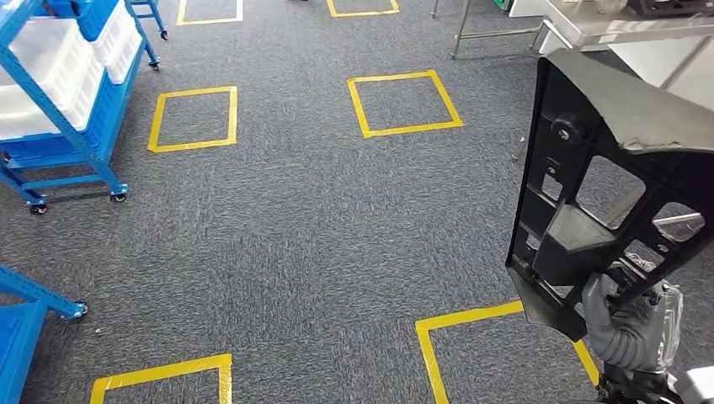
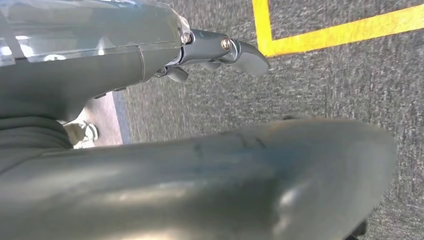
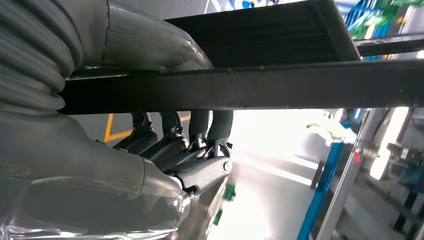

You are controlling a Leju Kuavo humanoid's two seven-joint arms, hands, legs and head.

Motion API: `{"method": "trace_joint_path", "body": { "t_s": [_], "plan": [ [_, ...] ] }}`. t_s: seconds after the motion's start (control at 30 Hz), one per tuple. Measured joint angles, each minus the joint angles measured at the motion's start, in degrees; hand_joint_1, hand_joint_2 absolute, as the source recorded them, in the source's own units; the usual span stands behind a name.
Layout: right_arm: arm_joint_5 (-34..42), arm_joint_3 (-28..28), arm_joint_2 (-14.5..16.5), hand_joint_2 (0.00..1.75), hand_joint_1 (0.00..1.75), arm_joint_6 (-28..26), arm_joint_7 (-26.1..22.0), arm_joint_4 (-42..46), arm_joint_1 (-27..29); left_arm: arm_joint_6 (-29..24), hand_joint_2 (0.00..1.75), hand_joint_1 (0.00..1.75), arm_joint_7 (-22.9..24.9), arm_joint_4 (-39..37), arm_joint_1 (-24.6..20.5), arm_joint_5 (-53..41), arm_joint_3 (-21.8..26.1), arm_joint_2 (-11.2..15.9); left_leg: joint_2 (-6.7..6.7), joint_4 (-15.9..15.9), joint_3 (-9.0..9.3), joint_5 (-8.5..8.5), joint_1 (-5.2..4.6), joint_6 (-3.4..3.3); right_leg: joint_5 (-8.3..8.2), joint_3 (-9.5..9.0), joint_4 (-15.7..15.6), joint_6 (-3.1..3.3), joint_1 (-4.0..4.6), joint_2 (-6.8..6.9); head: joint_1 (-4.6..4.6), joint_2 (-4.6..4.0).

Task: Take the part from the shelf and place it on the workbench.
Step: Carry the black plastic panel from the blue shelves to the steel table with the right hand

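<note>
While the right hand (image 1: 627,324) grips the black part (image 1: 619,181) by a lower bar of its frame, the carrying step of the task looks to be in hand: the part is off the shelf and held up in the air at the robot's right side, above the carpet. In the right wrist view the dark fingers (image 3: 200,131) curl around a flat black bar of the part (image 3: 280,85), with the thick grey thumb on the other side of it, so the hold reads as firm. The left hand (image 2: 220,50) hangs over the carpet with its fingers loosely extended and nothing in them.

Beyond the part, at the far right, stands a metal surface (image 1: 623,29) on thin legs, which I take to be the workbench. The next move, as I judge it, calls for walking or turning toward that surface while the tall, open-framed part stays steady, then lowering it flat before the fingers let go; its height above the hand may make it prone to swing.

Counted: one part, two hands, one blue shelf rack (image 1: 63,126) on castors at the far left holding white bins (image 1: 50,63), part of a second blue frame (image 1: 29,307) nearer, and several yellow tape squares (image 1: 404,103) on the grey carpet (image 1: 320,236).
</note>
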State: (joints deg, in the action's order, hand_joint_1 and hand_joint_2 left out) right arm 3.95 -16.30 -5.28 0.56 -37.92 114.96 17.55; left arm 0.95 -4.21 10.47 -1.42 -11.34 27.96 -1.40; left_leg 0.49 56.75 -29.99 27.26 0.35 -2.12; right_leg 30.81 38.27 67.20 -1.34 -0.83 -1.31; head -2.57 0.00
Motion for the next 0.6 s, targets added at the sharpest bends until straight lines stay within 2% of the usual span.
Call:
{"method": "trace_joint_path", "body": {
  "t_s": [0.03,0.07,0.1,0.13,0.17,0.23,0.27,0.3,0.37,0.4,0.43,0.5,0.53,0.57,0.6],
  "plan": [
    [-0.45,0.03,0.36,1.75,1.75,0.11,0.01,0.01,-0.08,-0.16,0.00,0.00,-0.09,0.00,0.09,-0.02,0.00,0.00,0.81,0.02,-0.08,0.02,-0.11,-0.04,1.71,1.83,3.83,-0.18,-0.09,0.67,-0.01,0.00],
    [-0.79,0.05,0.68,1.75,1.75,0.22,0.02,0.01,-0.06,-0.28,0.00,0.00,-0.14,0.00,0.15,-0.03,0.00,0.00,1.62,0.03,-0.12,0.07,-0.19,-0.05,2.58,3.09,6.55,-0.33,-0.18,0.93,-0.01,0.00],
    [-1.03,0.05,0.97,1.75,1.75,0.34,0.02,0.01,-0.01,-0.33,0.00,0.00,-0.16,0.00,0.15,-0.04,0.00,-0.01,2.41,0.05,-0.11,0.16,-0.24,-0.01,2.26,3.30,7.12,-0.41,-0.23,1.08,-0.01,0.00],
    [-1.25,0.06,1.22,1.75,1.75,0.42,0.01,0.03,0.02,-0.35,0.00,0.00,-0.16,0.00,0.11,-0.04,0.00,-0.03,3.18,0.06,-0.02,0.26,-0.27,0.08,0.88,2.22,5.27,-0.41,-0.24,1.35,-0.01,0.00],
    [-1.39,0.06,1.42,1.75,1.75,0.46,0.01,0.08,0.04,-0.37,0.00,0.00,-0.17,0.00,0.06,-0.04,0.00,-0.06,3.89,0.07,0.16,0.41,-0.28,0.22,-1.09,0.05,1.45,-0.30,-0.18,2.09,-0.01,0.00],
    [-1.64,0.08,1.79,1.75,1.75,0.47,-0.01,0.26,-0.03,-0.38,0.00,0.00,-0.19,0.00,0.00,-0.04,0.00,-0.10,5.16,0.12,0.60,0.79,-0.47,0.70,-3.69,-4.24,-6.38,0.31,0.27,5.12,0.00,0.00],
    [-1.74,0.09,1.95,1.75,1.75,0.47,-0.02,0.35,-0.06,-0.38,0.00,0.00,-0.21,0.00,-0.02,-0.04,0.00,-0.11,5.73,0.15,0.79,0.97,-0.57,1.00,-4.13,-5.31,-8.45,0.64,0.55,6.10,-0.01,0.00],
    [-1.80,0.10,2.11,1.75,1.75,0.48,-0.04,0.42,-0.09,-0.39,0.00,0.00,-0.23,0.00,-0.06,-0.04,0.00,-0.11,6.35,0.15,0.96,1.13,-0.66,1.30,-4.04,-5.53,-9.13,0.94,0.80,6.41,-0.01,0.00],
    [-1.98,0.11,2.41,1.75,1.75,0.56,-0.06,0.49,-0.07,-0.44,0.00,0.00,-0.27,0.02,-0.20,-0.01,0.00,-0.15,7.38,0.12,1.28,1.47,-0.62,1.94,-4.29,-5.41,-9.33,1.44,0.73,4.76,-0.01,0.00],
    [-2.09,0.13,2.58,1.75,1.75,0.67,-0.07,0.55,-0.11,-0.51,0.00,0.00,-0.28,0.03,-0.27,0.02,0.00,-0.17,6.66,0.57,1.28,1.97,-0.53,2.25,-4.42,-5.48,-9.53,1.75,0.54,4.02,-0.01,0.00],
    [-2.27,0.19,2.76,1.75,1.75,0.87,-0.07,0.60,-0.31,-0.61,0.00,0.00,-0.28,0.05,-0.28,0.07,0.00,-0.25,5.10,2.10,0.75,3.07,-0.43,2.51,-4.60,-5.56,-9.74,2.09,0.32,3.26,-0.01,0.00],
    [-2.74,0.45,3.20,1.75,1.75,1.29,-0.04,0.68,-0.94,-0.91,0.00,0.00,-0.22,0.07,-0.21,0.18,0.01,-0.39,1.20,8.72,-2.16,6.70,-0.19,2.83,-4.80,-5.57,-9.91,2.56,0.14,1.74,-0.01,0.00],
    [-2.98,0.65,3.38,1.75,1.75,1.46,-0.02,0.65,-1.25,-1.07,0.00,0.00,-0.18,0.07,-0.13,0.31,0.03,-0.48,0.22,13.00,-4.23,8.53,-0.13,2.90,-4.84,-5.50,-9.89,2.69,0.18,0.87,-0.02,0.00],
    [-3.13,0.84,3.55,1.75,1.75,1.60,0.01,0.57,-1.45,-1.20,0.00,0.00,-0.11,0.07,-0.05,0.44,0.07,-0.51,-0.13,16.30,-5.94,9.52,-0.11,2.94,-4.85,-5.47,-9.86,2.73,0.22,-0.04,-0.02,0.00],
    [-3.21,1.00,3.69,1.75,1.75,1.75,0.02,0.46,-1.63,-1.29,0.00,0.00,-0.07,0.07,0.01,0.58,0.13,-0.55,-0.23,17.80,-6.89,9.39,-0.11,2.93,-4.86,-5.46,-9.79,2.74,0.24,-0.99,-0.02,0.00]
  ]
}}
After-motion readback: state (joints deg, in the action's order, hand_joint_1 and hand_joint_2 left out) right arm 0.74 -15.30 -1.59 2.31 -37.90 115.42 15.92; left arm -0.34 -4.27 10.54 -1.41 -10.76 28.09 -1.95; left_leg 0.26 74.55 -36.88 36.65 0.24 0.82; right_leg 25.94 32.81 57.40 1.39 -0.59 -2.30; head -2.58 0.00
